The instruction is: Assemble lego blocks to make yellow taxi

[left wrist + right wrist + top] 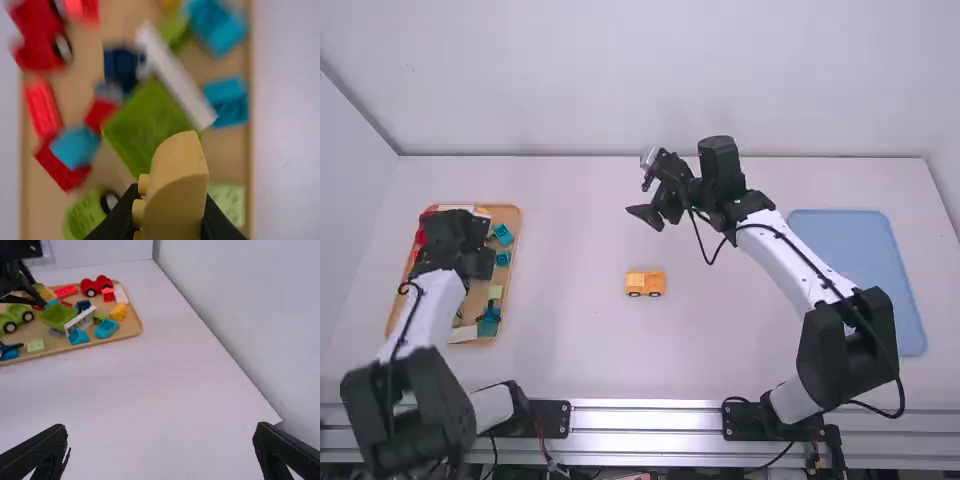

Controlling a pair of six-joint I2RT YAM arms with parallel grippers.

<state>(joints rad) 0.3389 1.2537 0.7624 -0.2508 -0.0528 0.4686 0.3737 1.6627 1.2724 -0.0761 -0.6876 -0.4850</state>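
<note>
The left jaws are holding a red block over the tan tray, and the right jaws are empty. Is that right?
Almost! The block is yellow, not red, as the left wrist view shows. The left jaws do hold it over the tan tray, and the right jaws are empty.

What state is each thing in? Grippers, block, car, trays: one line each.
Left gripper, closed on the yellow block
Yellow block, held above the wooden tray
Right gripper, open, above the table
Yellow car, standing on its wheels
Wooden tray, holding loose blocks
Blue tray, lying flat on the table
</note>
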